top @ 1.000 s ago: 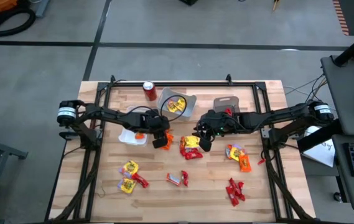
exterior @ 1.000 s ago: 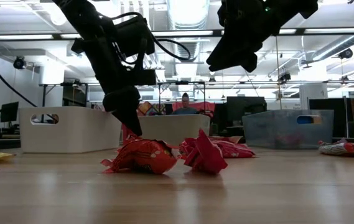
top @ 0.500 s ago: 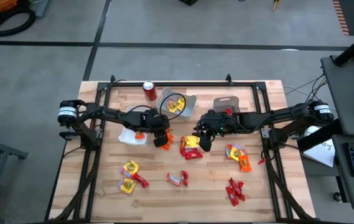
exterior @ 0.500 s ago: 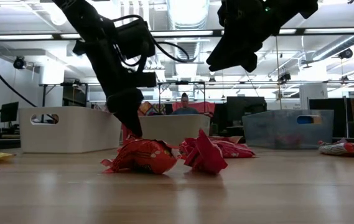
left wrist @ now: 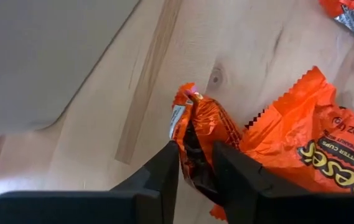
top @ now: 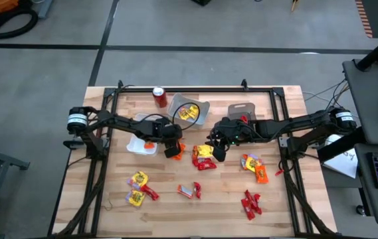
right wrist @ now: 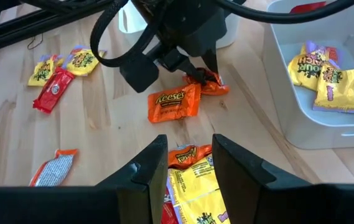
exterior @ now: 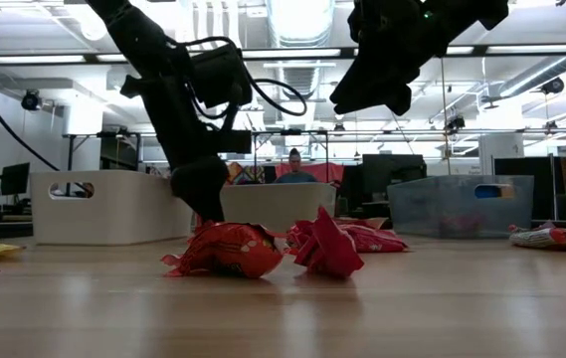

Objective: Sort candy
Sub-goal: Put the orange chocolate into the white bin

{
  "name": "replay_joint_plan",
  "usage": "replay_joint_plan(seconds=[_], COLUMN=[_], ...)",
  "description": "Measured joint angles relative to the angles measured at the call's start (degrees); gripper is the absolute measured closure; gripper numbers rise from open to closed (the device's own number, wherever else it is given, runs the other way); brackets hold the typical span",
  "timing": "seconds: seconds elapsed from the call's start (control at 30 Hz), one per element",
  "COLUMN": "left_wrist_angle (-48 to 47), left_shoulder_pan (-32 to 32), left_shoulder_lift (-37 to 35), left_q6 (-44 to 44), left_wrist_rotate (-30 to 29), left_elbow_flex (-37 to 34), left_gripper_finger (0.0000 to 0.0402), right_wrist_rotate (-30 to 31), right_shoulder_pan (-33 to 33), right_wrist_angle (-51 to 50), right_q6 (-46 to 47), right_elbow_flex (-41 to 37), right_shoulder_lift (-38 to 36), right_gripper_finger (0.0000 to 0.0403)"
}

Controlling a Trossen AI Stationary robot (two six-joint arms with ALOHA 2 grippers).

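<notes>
Step in hand: the left gripper (left wrist: pixel 195 163) was picking up one orange candy (left wrist: pixel 200 127) from the table (top: pixel 288 206), judged as a grasp about to be made.
Left jaws: still part open around that crumpled orange wrapper, closing at its lower end.
Candy place: near the table's centre, touching a flat orange Reese's pack (right wrist: pixel 175 103) at its 4 o'clock; the white bin (top: pixel 139 145) lay close at 9 o'clock.
Right gripper (right wrist: pixel 184 163): jaws parted, empty, hovering above the yellow and red sweets (top: pixel 203 157).
Other candy: scattered toward 6 o'clock of the table; yellow packs sat in the grey bin (top: pixel 200 106) at 12 o'clock.
Next move: probably lift clear, then carry to the matching bin.
</notes>
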Motion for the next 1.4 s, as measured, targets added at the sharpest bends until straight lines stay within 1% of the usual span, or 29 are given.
replay_joint_plan(seconds=[0.07, 0.2, 0.23, 0.4, 0.57, 0.83, 0.97, 1.03, 1.1, 1.13, 1.27, 1.4], left_wrist_angle=[0.0, -0.4, -0.5, -1.4, -6.2, -8.7, -9.0, -9.5, -9.4, -9.4, -9.3, -7.0], left_shoulder_pan=[0.0, 0.0, 0.0, -0.3, -0.6, -0.7, -0.7, -0.7, -0.6, -0.6, -0.6, -0.3], left_shoulder_lift=[0.0, -0.1, -0.1, -0.1, -0.9, -6.5, -8.6, -8.6, -8.3, -8.0, -6.2, -4.7], left_q6=[0.1, 0.1, 0.1, 0.4, 0.9, 2.0, 5.3, 8.9, 13.9, 16.3, 23.8, 28.4], left_wrist_rotate=[0.1, 0.2, 0.2, 0.3, 0.5, 0.8, 1.8, 3.9, 6.8, 7.3, 7.8, 7.8], left_elbow_flex=[0.0, 0.3, 0.5, 2.5, 5.3, 5.6, 5.4, 5.1, 4.8, 4.8, 4.5, 4.5], left_gripper_finger=[0.0337, 0.0388, 0.0394, 0.0393, 0.0400, 0.0401, 0.0401, 0.0397, 0.0386, 0.0379, 0.0340, 0.0293], right_wrist_rotate=[0.0, 0.0, 0.0, 0.0, 0.0, 0.0, 0.0, 0.0, 0.0, 0.0, 0.0, 0.0], right_shoulder_pan=[0.0, 0.0, 0.0, 0.0, 0.0, 0.0, 0.0, 0.0, 0.0, 0.0, 0.0, 0.0], right_wrist_angle=[0.0, 0.0, 0.0, 0.0, 0.0, 0.0, 0.0, 0.0, 0.0, 0.0, 0.0, 0.0], right_q6=[0.0, 0.0, 0.0, 0.0, 0.0, 0.0, 0.0, 0.0, 0.0, 0.0, 0.0, 0.0], right_elbow_flex=[0.0, 0.0, 0.0, 0.0, 0.0, 0.0, 0.0, 0.0, 0.0, 0.0, 0.0, 0.0], right_shoulder_lift=[0.0, 0.0, 0.0, 0.0, 0.0, 0.0, 0.0, 0.0, 0.0, 0.0, 0.0, 0.0], right_gripper_finger=[0.0284, 0.0284, 0.0284, 0.0284, 0.0284, 0.0284, 0.0284, 0.0284, 0.0284, 0.0284, 0.0284, 0.0284])
